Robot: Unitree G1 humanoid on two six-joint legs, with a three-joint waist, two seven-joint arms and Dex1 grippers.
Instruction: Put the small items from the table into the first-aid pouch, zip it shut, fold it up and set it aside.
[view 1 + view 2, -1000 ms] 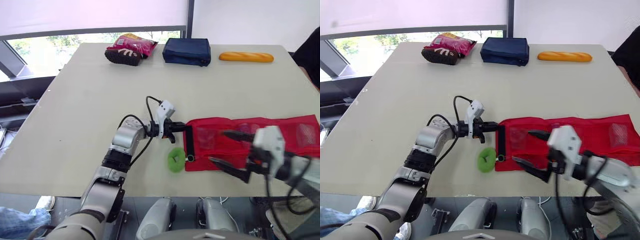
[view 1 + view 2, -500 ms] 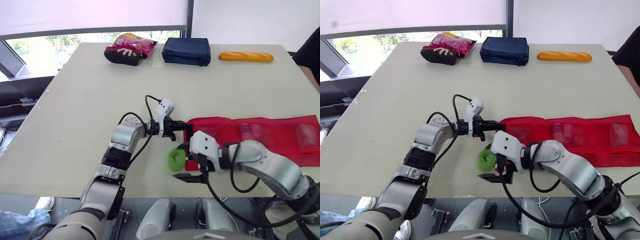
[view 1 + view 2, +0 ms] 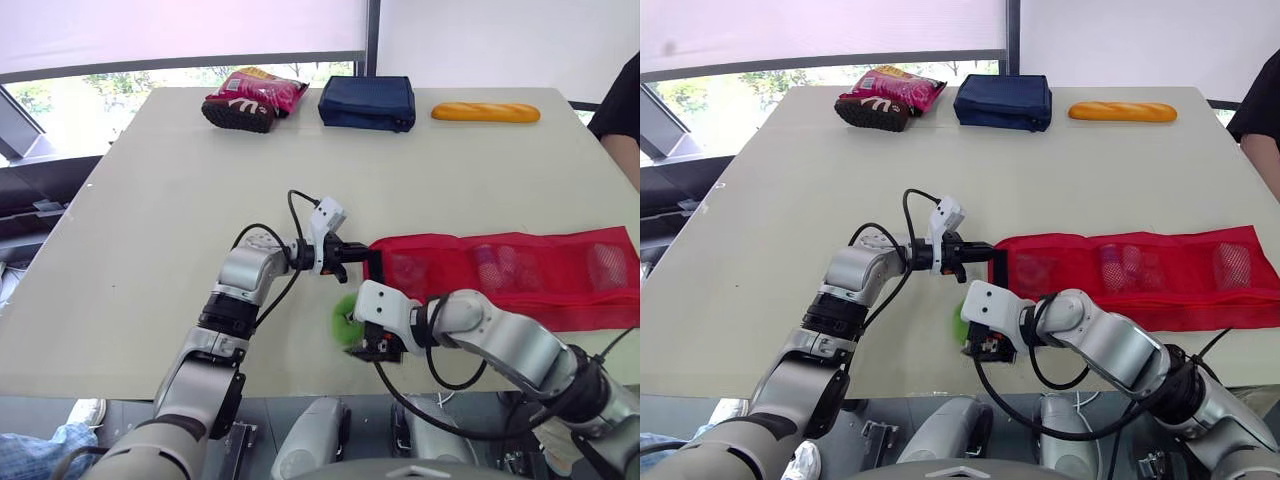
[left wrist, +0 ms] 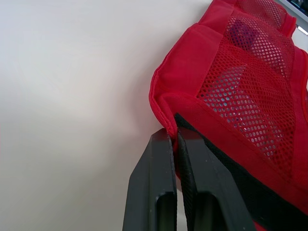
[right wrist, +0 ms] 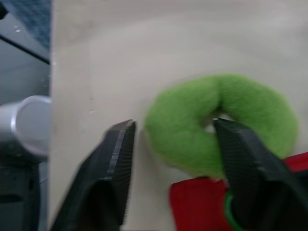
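Observation:
The red first-aid pouch (image 3: pixel 545 300) lies unfolded across the table's right front, with small items in its mesh pockets (image 3: pixel 497 265). My left gripper (image 3: pixel 352 259) is shut on the pouch's left end, pinching the red hem (image 4: pixel 166 113) by the black trim. A fuzzy green ring (image 3: pixel 344 316) lies just off the pouch's front left corner. My right gripper (image 3: pixel 372 346) is down at the ring. Its fingers stand apart around the ring's (image 5: pixel 216 125) near side, one fingertip (image 5: pixel 226 132) at the hole, the other (image 5: pixel 122 139) just outside with a thin gap.
Along the far edge lie a pink snack bag (image 3: pixel 255 97), a navy pouch (image 3: pixel 367 102) and an orange bread roll (image 3: pixel 485 112). A person's dark sleeve (image 3: pixel 622 95) shows at the far right. The ring lies close to the table's front edge.
My right arm swept left from over the pouch to the green ring and lowered onto it, its fingers narrowing around the ring. The left gripper kept its hold on the pouch.

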